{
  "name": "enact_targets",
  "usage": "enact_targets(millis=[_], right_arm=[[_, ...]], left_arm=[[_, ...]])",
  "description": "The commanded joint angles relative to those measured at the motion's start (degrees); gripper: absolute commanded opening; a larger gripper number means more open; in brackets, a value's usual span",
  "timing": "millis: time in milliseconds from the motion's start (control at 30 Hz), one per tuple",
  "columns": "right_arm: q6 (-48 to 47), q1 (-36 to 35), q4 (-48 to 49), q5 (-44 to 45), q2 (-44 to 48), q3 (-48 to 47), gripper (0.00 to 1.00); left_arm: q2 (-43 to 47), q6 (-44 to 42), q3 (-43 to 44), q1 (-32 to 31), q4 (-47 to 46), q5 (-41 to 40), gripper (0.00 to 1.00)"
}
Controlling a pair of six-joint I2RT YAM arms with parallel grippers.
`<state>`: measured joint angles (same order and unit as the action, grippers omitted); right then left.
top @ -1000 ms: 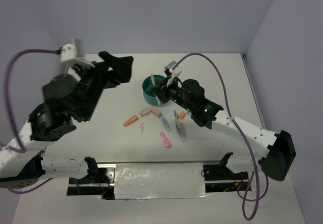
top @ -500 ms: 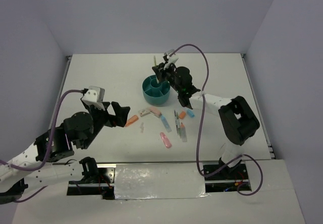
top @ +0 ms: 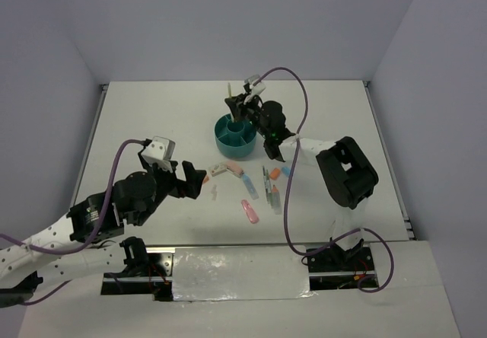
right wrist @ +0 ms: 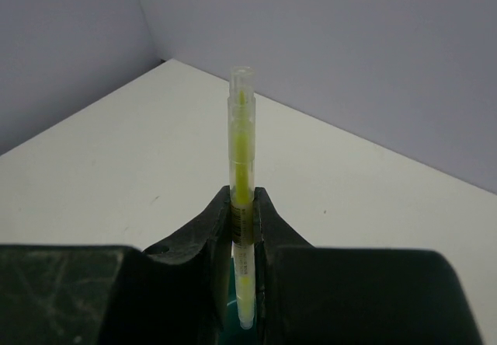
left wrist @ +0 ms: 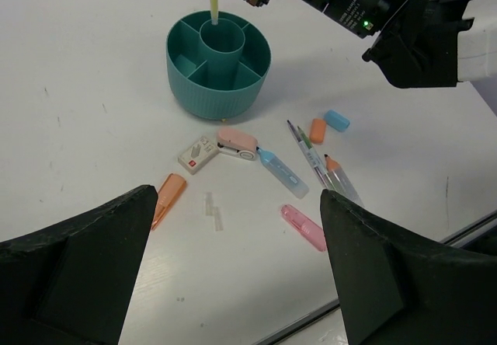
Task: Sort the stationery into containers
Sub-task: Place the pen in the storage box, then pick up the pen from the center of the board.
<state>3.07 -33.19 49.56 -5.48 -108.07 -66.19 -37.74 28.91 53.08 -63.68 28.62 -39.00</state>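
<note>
**Pen poised over the middle cup as the other arm closes in on the pile**

From where I stand, the right tool (right wrist: 242,205) is pinching a yellow-green pen (right wrist: 241,139) upright between its pressed-together fingers. Most of the barrel sticks up above the grip. The pen hangs over the teal organizer (left wrist: 218,81), and from the left side its lower end looks to be at the mouth of the middle cup (left wrist: 221,36). I cannot tell whether it touches the bottom.

A second ago the right arm was stretched across higher up from the right side. It has since swung round and now reaches over the organizer about level, from the right. Over the last half second it has kept moving, and I judge the drop into the cup is close. All that seems left is to let go.

The bigger change is on the left. That arm was up high and well off to the side, and it has come down and moved in toward the scattered things. The left tool (top: 189,180) is spread wide and holds nothing. Its fingertips are now still well above the counter.

Everything else is unsorted on the counter:
- a small white box (left wrist: 198,155)
- a pink piece (left wrist: 237,141) next to it
- a blue marker (left wrist: 281,172)
- a few thin pens (left wrist: 311,155)
- an orange eraser (left wrist: 317,130)
- a blue eraser (left wrist: 336,120)
- a pink cap (left wrist: 303,227)
- two clear clips (left wrist: 213,209)

The orange cap looks like the likely next pick.
</note>
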Motion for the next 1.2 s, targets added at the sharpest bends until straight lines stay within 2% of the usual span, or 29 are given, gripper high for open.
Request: enact_targets(millis=[0, 67, 100, 267, 333, 367, 400, 467, 533, 567, 600, 700, 733, 800, 833, 867, 933, 1033, 1100, 1167], right_arm=[[1.84, 0.32, 7.56, -0.50, -0.65, 2.29, 0.03], [2.55, 0.32, 9.14, -0.15, -0.39, 4.14, 0.05], [3.16, 0.41, 9.67, -0.06, -0.39, 4.66, 0.10], [4.92, 0.23, 11.96, -0.24, -0.12, 7.74, 0.21], [5.54, 0.32, 13.45, -0.50, 0.40, 9.49, 0.41], [6.06, 0.32, 13.98, -0.41, 1.01, 10.20, 0.68], [6.33, 0.32, 14.33, 0.20, 1.46, 11.16, 0.78], [6.95, 0.41, 14.07, 0.64, 3.73, 11.96, 0.92], [7.65, 0.41, 13.98, 0.82, 6.28, 13.72, 0.93], [8.09, 0.32, 13.64, 0.99, 7.95, 14.33, 1.00], [8.53, 0.23, 12.94, 1.34, 11.62, 15.12, 1.00], [11.33, -1.08, 0.23, 5.81, 20.31, 12.60, 1.00], [12.21, -1.70, -12.69, 8.26, 22.10, 10.67, 1.00], [14.77, -4.33, -28.65, 14.42, 24.56, 3.23, 1.00], [14.86, -5.64, -41.96, 16.01, 24.58, 1.00, 1.00], [16.34, -8.62, -47.57, 21.07, 24.58, -1.37, 1.00], [17.66, -10.40, -59.07, 23.22, 24.84, -1.39, 0.99], [22.85, -11.81, -67.55, 23.58, 27.02, 1.84, 0.83], [23.56, -12.07, -70.55, 23.41, 28.17, 4.91, 0.76], [24.17, -11.72, -73.19, 24.36, 27.48, 5.81, 0.60]], left_arm=[[0.03, 0.98, -0.17, -0.04, -3.05, -0.10, 0.99], [0.38, 1.24, -0.52, -0.04, -3.31, -0.28, 0.99], [0.64, 1.33, -0.87, -0.04, -3.40, -0.28, 0.99], [0.82, 2.56, -1.40, -0.04, -2.52, -0.46, 0.99], [1.00, 3.35, -1.75, -0.04, -2.08, -0.63, 0.99], [0.91, 3.52, -2.36, -0.04, -2.08, -0.63, 0.99], [0.82, 3.87, -2.71, -0.04, -1.99, -0.81, 0.99], [0.47, 4.93, -3.85, -0.04, -1.64, -0.55, 0.99], [-0.49, 6.68, -4.65, -0.04, -1.55, 0.33, 0.99], [-0.93, 7.39, -5.70, -0.04, -1.73, 0.51, 0.99], [-1.89, 8.87, -6.23, -0.04, -1.99, 1.46, 0.99], [-5.41, 12.12, -8.78, 0.05, -3.75, 2.87, 0.99], [-6.98, 13.18, -9.04, 0.22, -4.01, 3.05, 0.99], [-11.64, 16.60, -8.70, 1.36, -2.61, 3.32, 0.99], [-13.05, 17.67, -8.26, 1.80, -1.82, 3.58, 0.99], [-14.63, 19.76, -7.65, 2.50, -0.34, 3.58, 0.99], [-15.35, 21.71, -6.94, 3.73, 1.52, 3.93, 0.99], [-15.44, 22.77, -6.50, 8.64, 4.15, 6.21, 0.99], [-15.26, 21.38, -6.32, 10.76, 5.47, 7.53, 0.99], [-14.48, 20.67, -5.88, 13.13, 6.27, 8.85, 0.99]])
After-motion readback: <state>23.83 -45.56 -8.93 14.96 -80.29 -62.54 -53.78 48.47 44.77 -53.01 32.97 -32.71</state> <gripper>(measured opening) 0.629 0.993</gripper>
